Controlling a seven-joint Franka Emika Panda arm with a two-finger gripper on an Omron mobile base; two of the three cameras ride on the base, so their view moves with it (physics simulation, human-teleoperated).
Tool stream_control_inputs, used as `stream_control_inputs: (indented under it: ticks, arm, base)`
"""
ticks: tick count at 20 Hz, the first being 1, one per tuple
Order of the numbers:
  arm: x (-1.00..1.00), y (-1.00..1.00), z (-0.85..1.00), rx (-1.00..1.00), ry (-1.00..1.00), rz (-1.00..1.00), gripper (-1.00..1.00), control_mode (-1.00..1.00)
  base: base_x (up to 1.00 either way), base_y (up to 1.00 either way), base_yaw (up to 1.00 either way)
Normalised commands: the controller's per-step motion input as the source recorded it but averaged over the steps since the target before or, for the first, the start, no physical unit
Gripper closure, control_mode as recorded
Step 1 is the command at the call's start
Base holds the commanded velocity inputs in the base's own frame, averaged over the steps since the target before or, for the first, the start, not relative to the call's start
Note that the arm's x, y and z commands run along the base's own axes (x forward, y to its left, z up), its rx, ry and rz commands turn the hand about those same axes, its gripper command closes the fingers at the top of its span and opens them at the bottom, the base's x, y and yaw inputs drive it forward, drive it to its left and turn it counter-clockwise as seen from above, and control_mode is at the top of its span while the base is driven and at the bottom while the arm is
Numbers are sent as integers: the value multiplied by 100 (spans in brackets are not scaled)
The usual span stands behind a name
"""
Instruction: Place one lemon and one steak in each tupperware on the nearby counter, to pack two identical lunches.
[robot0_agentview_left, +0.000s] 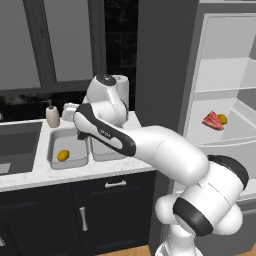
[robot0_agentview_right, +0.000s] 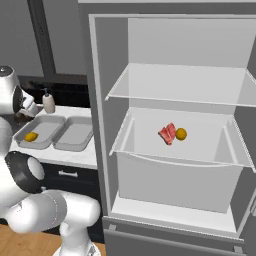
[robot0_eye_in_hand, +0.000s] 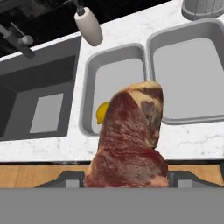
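Observation:
My gripper (robot0_eye_in_hand: 126, 177) is shut on a raw, marbled red steak (robot0_eye_in_hand: 131, 140), which stands upright between the fingers and hides most of them. It hangs over the counter's (robot0_eye_in_hand: 192, 142) front edge, in front of two grey tupperware trays. The left tupperware (robot0_eye_in_hand: 89, 87) holds a lemon (robot0_eye_in_hand: 102, 113), partly hidden behind the steak. The right tupperware (robot0_eye_in_hand: 151, 65) holds nothing. Both trays sit side by side on the counter (robot0_agentview_left: 30, 177), with the lemon (robot0_agentview_left: 63, 155) in the left one. A second steak (robot0_agentview_right: 168, 133) and lemon (robot0_agentview_right: 181, 133) lie on a fridge shelf.
A dark sink (robot0_agentview_left: 17, 145) with a faucet lies left of the trays, and a soap dispenser (robot0_agentview_left: 52, 115) stands behind them. A white roll (robot0_agentview_left: 122, 85) stands at the counter's back right. The open fridge (robot0_agentview_right: 175, 150) is to the right. My arm (robot0_agentview_left: 150, 145) stretches across the trays.

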Motion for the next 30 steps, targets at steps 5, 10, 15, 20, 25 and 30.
stream_control_inputs:
  ticks: [5,10,15,20,25,30]
  arm:
    - [47,15,-35,-5,3,4,100,-100]
    - [57,0,-30,-5,1,0,100,-100]
    - [95,3,-17,-1,8,0,100,-100]
    - [55,21,-8,-1,1,0,100,-100]
    - [40,31,-16,0,3,2,100,-100]
    - [29,12,-26,0,7,2,100,-100]
  base:
    - [0,0,0]
    - [0,0,0]
    - [0,0,0]
    - [0,0,0]
    - [0,0,0]
    - [0,0,0]
